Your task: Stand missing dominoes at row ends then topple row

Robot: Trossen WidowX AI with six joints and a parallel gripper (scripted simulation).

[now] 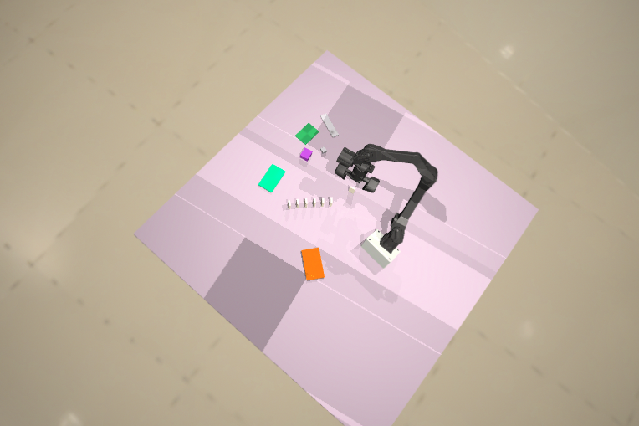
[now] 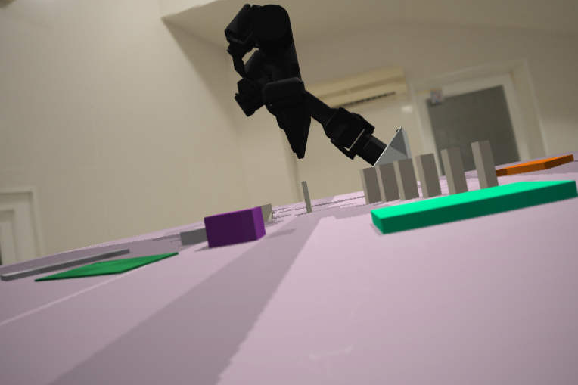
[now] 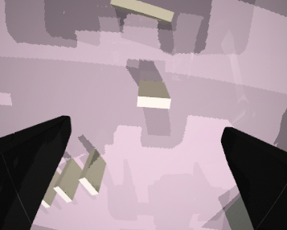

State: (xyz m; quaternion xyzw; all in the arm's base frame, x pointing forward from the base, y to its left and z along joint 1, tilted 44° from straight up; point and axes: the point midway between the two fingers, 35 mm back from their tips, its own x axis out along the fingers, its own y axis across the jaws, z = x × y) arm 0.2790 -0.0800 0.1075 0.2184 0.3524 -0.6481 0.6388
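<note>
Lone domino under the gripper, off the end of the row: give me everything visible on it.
The lone domino is a small, plain beige block with flat faces, no markings visible. It stands upright on the pink mat, apart from the near end of the standing row, with a gap wider than the row's own spacing. The gripper hangs above it, open and empty; in the wrist view the domino sits between the two fingers, touching neither. Only the mat touches it.

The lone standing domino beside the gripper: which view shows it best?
The wrist view: the lone domino sits centred between the open gripper fingers, standing apart from the row. The top view shows only a small speck of it below the gripper. The exterior view shows it edge-on as a thin sliver.
</note>
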